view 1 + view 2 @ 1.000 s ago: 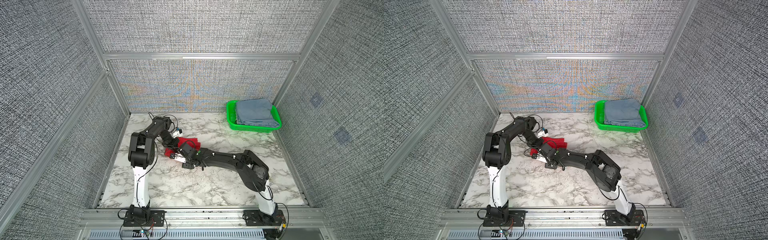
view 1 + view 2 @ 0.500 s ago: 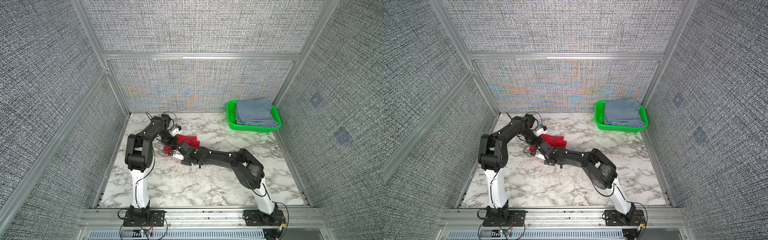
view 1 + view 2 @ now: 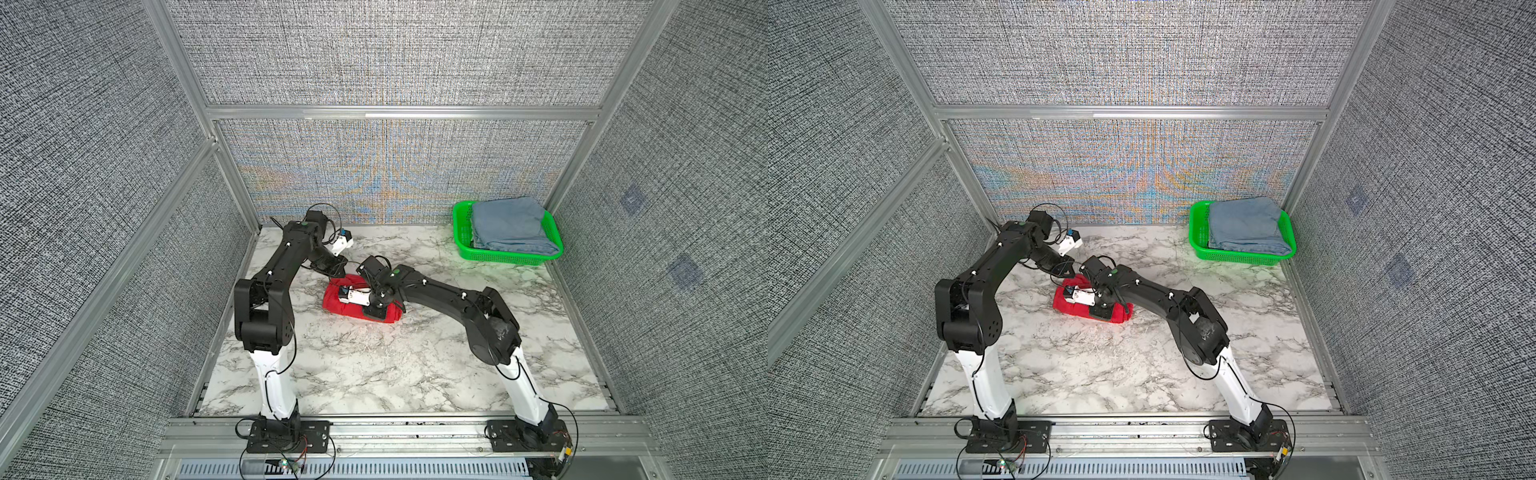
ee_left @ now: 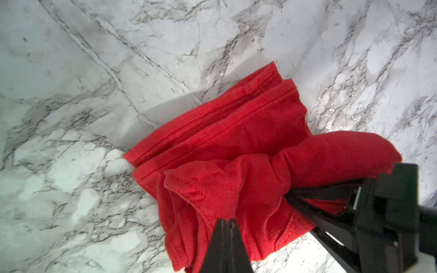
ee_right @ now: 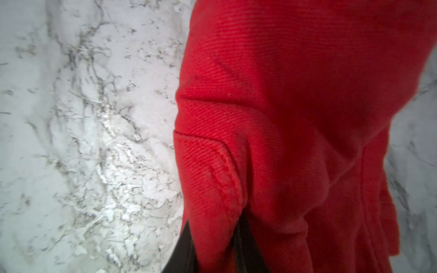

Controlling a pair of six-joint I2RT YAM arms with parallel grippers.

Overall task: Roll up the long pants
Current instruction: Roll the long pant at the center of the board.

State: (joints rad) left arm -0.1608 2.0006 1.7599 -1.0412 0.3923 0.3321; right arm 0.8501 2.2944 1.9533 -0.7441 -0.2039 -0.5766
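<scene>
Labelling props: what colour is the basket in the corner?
The basket is bright green; it shows clearest in a top view.

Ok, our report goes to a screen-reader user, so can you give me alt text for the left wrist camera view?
The long pants, bright red, lie bunched in a partly rolled bundle on the marble table. The left gripper, shut, hovers empty above the cloth, and the right gripper is clamped on the bundle beside it.
</scene>
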